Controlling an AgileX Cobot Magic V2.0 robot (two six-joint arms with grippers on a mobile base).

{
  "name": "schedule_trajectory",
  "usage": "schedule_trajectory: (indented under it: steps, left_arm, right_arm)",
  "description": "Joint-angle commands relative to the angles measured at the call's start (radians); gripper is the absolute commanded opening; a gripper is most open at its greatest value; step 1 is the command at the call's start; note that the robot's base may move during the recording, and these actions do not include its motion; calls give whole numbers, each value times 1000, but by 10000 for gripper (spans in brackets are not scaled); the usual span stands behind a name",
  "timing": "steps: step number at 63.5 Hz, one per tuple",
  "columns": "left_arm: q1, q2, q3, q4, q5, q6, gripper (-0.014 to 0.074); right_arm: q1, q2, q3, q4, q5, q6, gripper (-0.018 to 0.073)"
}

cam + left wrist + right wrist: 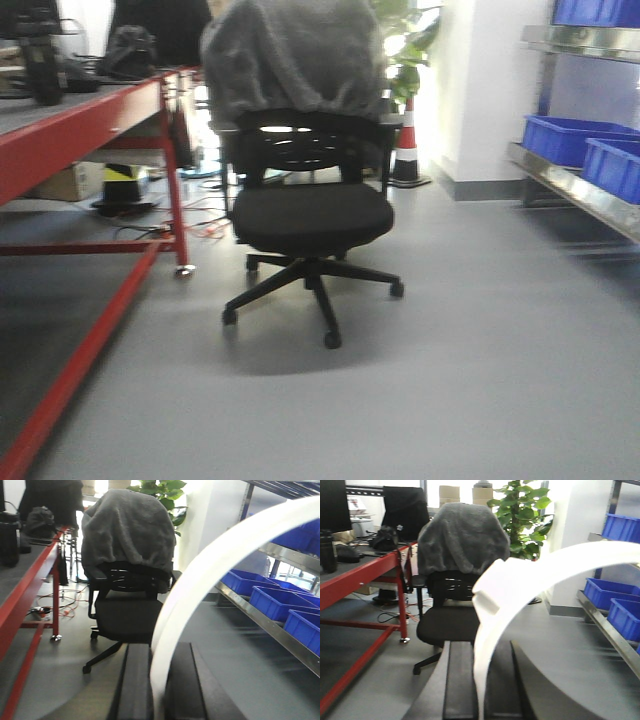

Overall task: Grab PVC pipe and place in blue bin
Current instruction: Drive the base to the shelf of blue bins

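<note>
Open gray floor (480, 350) runs ahead, edged on the left by a red bench (70, 125) and on the right by a steel shelf (570, 185) holding blue bins (575, 140). A black chair (310, 215) draped with a gray cover (290, 55) stands mid-aisle near the bench. The widest free lane lies between the chair and the shelf. A cone (406, 150) sits behind the chair by the white wall.

Only the wrist views show the pipe (210, 570). It is white and rises in an arc from the left claw (159, 652), whose dark fingers (135, 685) close against it. The right claw (480, 650) likewise clamps a white pipe (545, 572), which has a thicker collar. I cannot tell if it is the same piece. The right view also shows a plant (520, 515) and monitors on the bench.
</note>
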Motion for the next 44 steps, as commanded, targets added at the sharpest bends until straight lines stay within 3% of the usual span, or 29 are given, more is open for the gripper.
schedule_trajectory:
  steps: [1,44]
  left_arm:
    - [-6,-7,1,0,-27,-7,-111]
    - [-6,-7,1,0,-29,-7,-111]
  right_arm:
    - [2,-6,1,-10,-29,-9,-169]
    - [2,-6,1,-10,-31,-9,-169]
